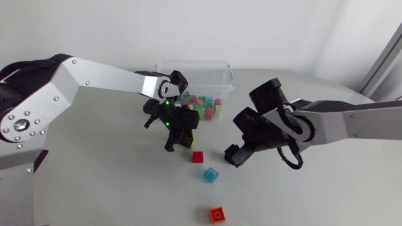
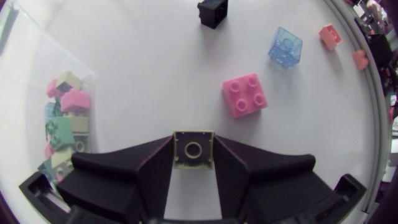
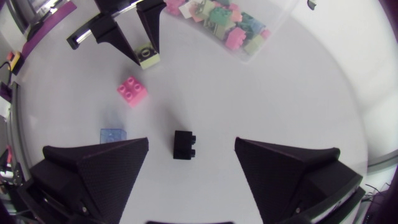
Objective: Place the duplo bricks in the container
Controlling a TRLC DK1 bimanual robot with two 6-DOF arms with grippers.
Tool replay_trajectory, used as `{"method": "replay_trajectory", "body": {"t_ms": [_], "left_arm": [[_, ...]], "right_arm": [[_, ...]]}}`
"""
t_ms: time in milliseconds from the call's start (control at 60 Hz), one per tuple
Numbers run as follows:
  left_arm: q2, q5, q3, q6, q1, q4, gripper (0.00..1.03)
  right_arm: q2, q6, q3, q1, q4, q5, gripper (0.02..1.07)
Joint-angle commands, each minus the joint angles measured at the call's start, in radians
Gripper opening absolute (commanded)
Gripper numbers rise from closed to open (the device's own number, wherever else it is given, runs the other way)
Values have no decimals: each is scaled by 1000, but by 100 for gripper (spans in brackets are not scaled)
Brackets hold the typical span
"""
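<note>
Now, left end effector (image 2: 193,142) clenched on pale-yellow duplo brick (image 2: 193,153).
Risk: tip-only grip, cd slip before clear plastic container (image 1: 224,74).

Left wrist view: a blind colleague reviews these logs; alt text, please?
The left gripper is shut on a pale yellow brick. Ahead on the table lie a pink brick, a clear blue brick and a black brick; the part-filled container stands beside.

A robotics lab set-up: a plain white table (image 1: 88,188) carries a clear plastic container (image 1: 188,74) of coloured toy bricks (image 1: 202,108) and a few loose ones, while a silver-grey left arm (image 1: 94,78) and right arm (image 1: 352,122) come in from its side edges.
</note>
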Motion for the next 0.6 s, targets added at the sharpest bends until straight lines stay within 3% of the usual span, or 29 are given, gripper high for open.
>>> {"method": "replay_trajectory", "body": {"t_ms": [0,333,583], "left_arm": [[20,-6,2,9,5,-54,13],[-161,16,-54,-23,46,-138,12],[-305,66,-57,-97,71,-138,12]], "right_arm": [[32,22,-14,8,-13,11,102],[141,30,44,11,-46,25,95],[188,47,81,20,-52,37,68]]}}
